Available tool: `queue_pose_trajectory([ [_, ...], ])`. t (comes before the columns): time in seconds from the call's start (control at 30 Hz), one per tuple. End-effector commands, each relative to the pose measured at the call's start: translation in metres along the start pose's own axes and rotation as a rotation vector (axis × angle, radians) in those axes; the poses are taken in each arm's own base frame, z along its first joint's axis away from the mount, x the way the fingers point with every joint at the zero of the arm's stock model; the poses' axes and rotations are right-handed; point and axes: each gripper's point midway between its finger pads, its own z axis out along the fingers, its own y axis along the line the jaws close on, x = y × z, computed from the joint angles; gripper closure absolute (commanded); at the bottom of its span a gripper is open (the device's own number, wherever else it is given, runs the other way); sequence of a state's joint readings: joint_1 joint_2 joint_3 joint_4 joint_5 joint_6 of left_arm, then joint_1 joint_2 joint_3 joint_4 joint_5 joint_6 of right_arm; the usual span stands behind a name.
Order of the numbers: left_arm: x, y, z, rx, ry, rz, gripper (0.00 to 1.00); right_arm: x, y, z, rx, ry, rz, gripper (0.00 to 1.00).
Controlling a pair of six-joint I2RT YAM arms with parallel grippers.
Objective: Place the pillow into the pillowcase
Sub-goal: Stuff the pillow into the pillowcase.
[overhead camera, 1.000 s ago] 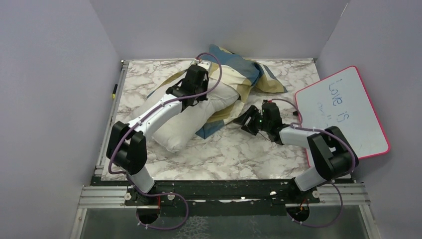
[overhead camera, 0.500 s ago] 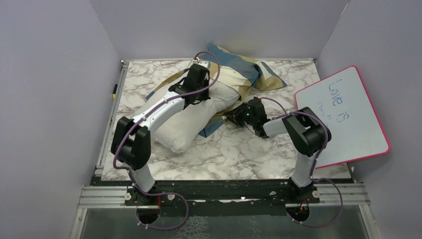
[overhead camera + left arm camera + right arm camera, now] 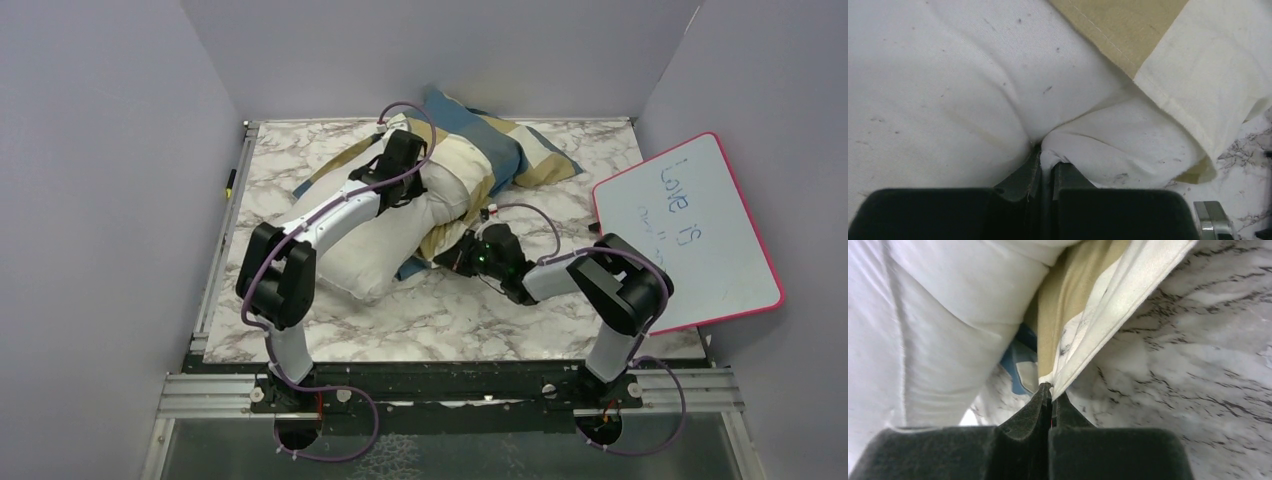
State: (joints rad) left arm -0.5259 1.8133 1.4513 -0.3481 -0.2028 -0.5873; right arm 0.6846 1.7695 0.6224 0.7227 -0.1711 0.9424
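On the desk [image 3: 450, 310], the pillow [image 3: 365, 260] lies partly inside the pillowcase [image 3: 500, 150]. Left fingers [image 3: 1034, 169] are shut on a pillow fold, and right fingers [image 3: 1041, 401] are shut on the pillowcase hem. Both things seem soft and light. The thin cloth can slip, so the hem needs a deep grip.

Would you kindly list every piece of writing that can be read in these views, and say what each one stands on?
"Love is": handwritten in blue marker on the pink-rimmed whiteboard at the table's right side.
A second handwritten line beneath it: too faint and small to read.
The pillow and pillowcase: no writing visible in any view.
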Motion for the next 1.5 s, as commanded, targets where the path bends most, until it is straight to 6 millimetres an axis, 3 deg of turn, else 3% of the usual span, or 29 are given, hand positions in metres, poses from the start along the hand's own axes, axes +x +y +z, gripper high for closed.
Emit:
queue_pose_trajectory([
  [0.0,-0.020,0.011,0.022,-0.073,-0.128,-0.114,1.00,0.043,-0.003,-0.010,-0.056,0.121,-0.147,0.99],
  [0.07,-0.019,0.012,0.022,-0.067,-0.135,-0.107,1.00,0.035,-0.011,-0.012,0.011,0.102,-0.194,0.87],
  [0.13,-0.017,0.010,0.021,-0.044,-0.139,-0.097,1.00,0.011,-0.014,-0.016,0.110,0.048,-0.283,0.72],
  [0.27,-0.007,0.006,0.023,0.004,-0.124,-0.070,1.00,-0.065,-0.006,-0.038,0.295,-0.154,-0.514,0.59],
  [0.4,0.007,0.003,0.030,0.044,-0.091,-0.054,1.00,-0.135,0.007,-0.056,0.392,-0.338,-0.768,0.55],
  [0.53,0.013,-0.003,0.032,0.081,-0.067,-0.049,1.00,-0.165,0.015,-0.047,0.331,-0.347,-0.981,0.50],
  [0.63,0.013,-0.006,0.031,0.097,-0.067,-0.047,1.00,-0.186,0.006,-0.034,0.345,-0.328,-0.990,0.50],
  [0.83,0.011,-0.005,0.027,0.097,-0.076,-0.045,1.00,-0.214,0.008,-0.017,0.363,-0.382,-1.056,0.50],
  [1.1,0.012,-0.006,0.027,0.102,-0.077,-0.054,1.00,-0.237,0.008,0.003,0.415,-0.414,-1.132,0.53],
  [1.13,0.012,-0.006,0.027,0.100,-0.080,-0.056,1.00,-0.239,0.008,0.004,0.421,-0.415,-1.139,0.60],
  [1.2,0.010,-0.006,0.027,0.094,-0.087,-0.063,1.00,-0.238,0.012,0.005,0.406,-0.403,-1.149,0.93],
  [1.23,0.009,-0.004,0.028,0.084,-0.092,-0.070,1.00,-0.237,0.017,0.004,0.385,-0.392,-1.154,0.99],
  [1.3,0.008,0.001,0.029,0.053,-0.100,-0.088,1.00,-0.219,0.041,0.003,0.228,-0.334,-1.156,1.00],
  [1.4,0.010,0.011,0.032,0.000,-0.114,-0.123,1.00,-0.172,0.098,-0.005,-0.126,-0.225,-1.114,1.00],
  [1.47,0.012,0.017,0.034,-0.029,-0.121,-0.146,1.00,-0.144,0.120,-0.010,-0.242,-0.158,-1.087,1.00],
])
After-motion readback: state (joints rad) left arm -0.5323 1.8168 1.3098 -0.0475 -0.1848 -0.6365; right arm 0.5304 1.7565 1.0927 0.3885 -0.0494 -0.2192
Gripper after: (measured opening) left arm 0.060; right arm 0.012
